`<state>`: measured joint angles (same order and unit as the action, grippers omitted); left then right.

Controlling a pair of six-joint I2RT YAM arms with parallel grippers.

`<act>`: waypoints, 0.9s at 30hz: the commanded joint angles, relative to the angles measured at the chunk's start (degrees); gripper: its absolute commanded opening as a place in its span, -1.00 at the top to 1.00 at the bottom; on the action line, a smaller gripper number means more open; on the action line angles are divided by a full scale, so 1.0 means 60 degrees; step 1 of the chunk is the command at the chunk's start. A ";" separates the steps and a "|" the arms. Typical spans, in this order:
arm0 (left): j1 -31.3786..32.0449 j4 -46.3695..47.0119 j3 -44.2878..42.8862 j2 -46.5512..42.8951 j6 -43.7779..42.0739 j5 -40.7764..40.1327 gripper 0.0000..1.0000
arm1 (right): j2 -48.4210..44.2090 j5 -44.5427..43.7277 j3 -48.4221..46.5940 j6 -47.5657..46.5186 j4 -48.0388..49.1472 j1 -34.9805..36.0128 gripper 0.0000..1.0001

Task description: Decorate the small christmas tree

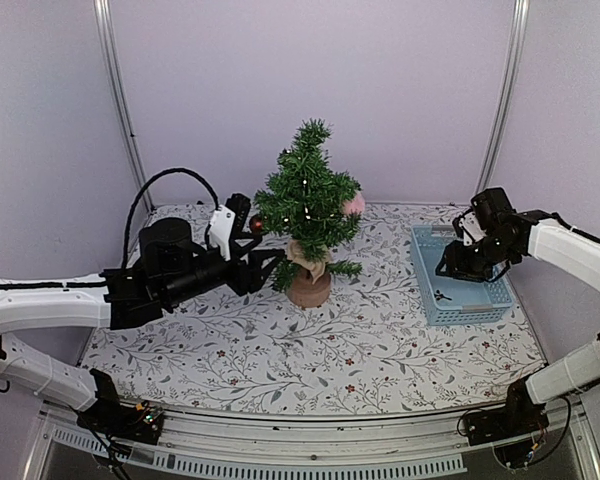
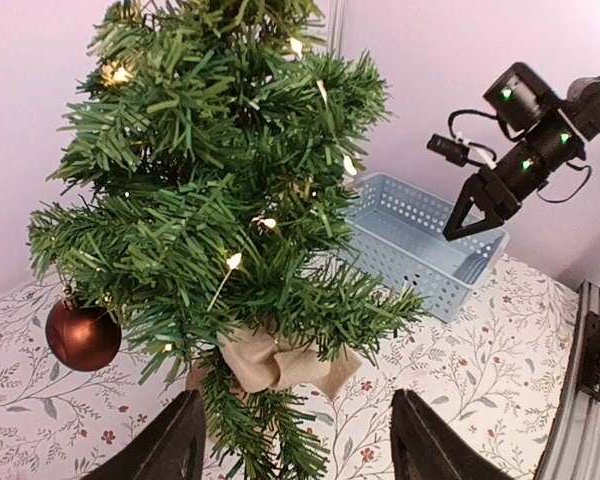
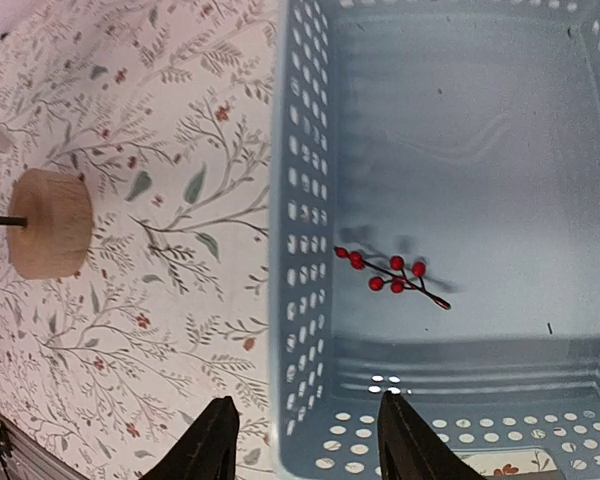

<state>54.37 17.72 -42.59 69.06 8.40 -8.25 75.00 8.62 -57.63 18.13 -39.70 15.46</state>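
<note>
The small christmas tree (image 1: 308, 200) stands mid-table on a round wooden base (image 1: 309, 290), with lit fairy lights and a burlap bow (image 2: 275, 360). A dark red bauble (image 2: 82, 336) hangs on its left side and a pink ornament (image 1: 353, 205) on its right. My left gripper (image 1: 266, 265) is open and empty, just left of the tree's lower branches, which sit between its fingers in the left wrist view (image 2: 295, 440). My right gripper (image 3: 305, 440) is open and empty, above the left wall of the blue basket (image 3: 300, 250). A red berry sprig (image 3: 392, 277) lies inside the basket.
The blue perforated basket (image 1: 475, 300) stands at the right of the floral tablecloth, about a hand's width from the tree. The tree's wooden base also shows in the right wrist view (image 3: 48, 222). Pale walls with metal frame posts (image 1: 120, 100) enclose the back.
</note>
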 commanded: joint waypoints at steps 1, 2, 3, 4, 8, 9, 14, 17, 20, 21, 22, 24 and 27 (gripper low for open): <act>0.0023 -0.0137 -0.0050 0.0199 -0.0003 0.0009 -0.30 | 0.1159 0.0800 -0.0374 -0.1426 -0.0877 -0.0549 0.02; 0.0021 -0.0129 -0.0094 0.0263 0.0005 0.0043 -0.29 | 0.1470 0.0675 -0.0485 -0.1553 -0.0908 -0.0566 0.05; 0.0021 -0.0128 -0.0127 0.0315 0.0018 0.0079 -0.30 | 0.1833 0.0561 -0.0565 -0.1675 -0.0895 -0.0612 0.07; 0.0022 -0.0124 -0.0161 0.0356 0.0004 0.0085 -0.29 | 0.2033 0.0484 -0.0621 -0.1801 -0.0842 -0.0645 0.09; 0.0021 -0.0123 -0.0224 0.0450 -0.0125 0.0091 -0.29 | 0.2825 0.0190 -0.0880 -0.2033 -0.0508 -0.0834 0.17; 0.0021 -0.0118 -0.0233 0.0465 -0.0159 0.0068 -0.29 | 0.2966 0.0209 -0.0971 -0.2071 -0.0470 -0.0867 0.19; 0.0021 -0.0182 -0.0325 0.0557 -0.0281 0.0099 -0.29 | 0.3901 -0.0080 -0.1292 -0.2240 -0.0206 -0.0908 0.26; 0.0008 -0.0210 -0.0358 0.0602 -0.0315 0.0112 -0.29 | 0.4294 -0.0179 -0.1454 -0.2321 -0.0099 -0.0975 0.30; 0.0010 -0.0210 -0.0387 0.0645 -0.0307 0.0109 -0.29 | 0.4645 -0.0192 -0.1537 -0.2398 0.0020 -0.0983 0.32; 0.0008 -0.0202 -0.0404 0.0648 -0.0327 0.0102 -0.29 | 0.4791 -0.0210 -0.1557 -0.2415 0.0081 -0.0988 0.33; 0.0006 -0.0212 -0.0410 0.0660 -0.0323 0.0090 -0.29 | 0.4903 -0.0255 -0.1587 -0.2446 0.0128 -0.0982 0.33; 0.0008 -0.0213 -0.0431 0.0676 -0.0328 0.0085 -0.29 | 0.5102 -0.0356 -0.1654 -0.2461 0.0189 -0.0993 0.34; 0.0007 -0.0228 -0.0445 0.0691 -0.0337 0.0088 -0.28 | 0.5354 -0.0453 -0.1782 -0.2530 0.0246 -0.1020 0.42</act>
<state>54.37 16.73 -43.72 72.47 7.07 -7.97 104.95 7.64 -66.28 3.97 -39.90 9.74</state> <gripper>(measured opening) 0.643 0.313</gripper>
